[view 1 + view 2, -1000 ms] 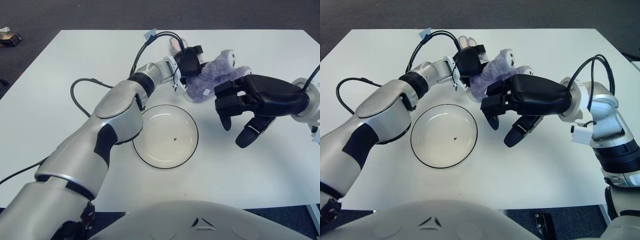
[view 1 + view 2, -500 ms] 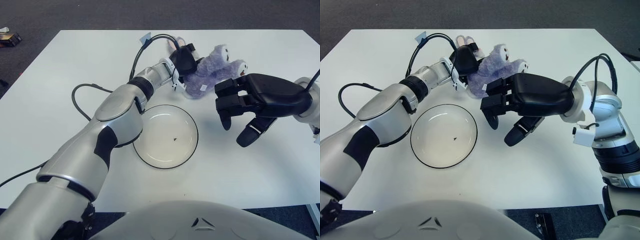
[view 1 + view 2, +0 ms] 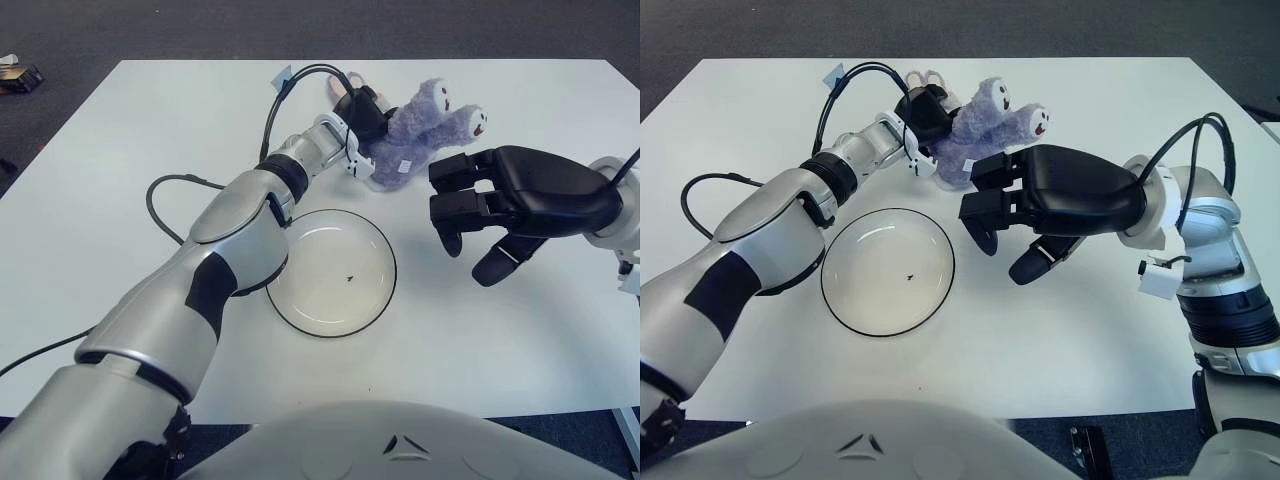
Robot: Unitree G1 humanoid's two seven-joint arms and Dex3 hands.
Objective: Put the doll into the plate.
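Purple plush is gripped at the far side of the table: in the left eye view the doll (image 3: 420,135) is held by the left hand (image 3: 362,115), fingers closed around its near end, its body raised and tilted off the white table (image 3: 120,170). The plate (image 3: 335,270) is seen bare except for a small dark speck, so the pick-up is judged done and the carry and release are left. The right hand (image 3: 500,215) is held just beside the doll with fingers curled downward and nothing grasped; it is seen between the doll and the table's right side.

In the right eye view the same grasp is shown, the doll (image 3: 985,130) lifted beyond the plate (image 3: 888,270) and well apart from it. Open tabletop is found between the doll and the plate's far rim, so a path back toward the robot is judged free. The table's far edge lies near the doll; the cable (image 3: 850,85) looped by the left wrist is to be watched, and the right hand (image 3: 1035,215) crowds the right flank
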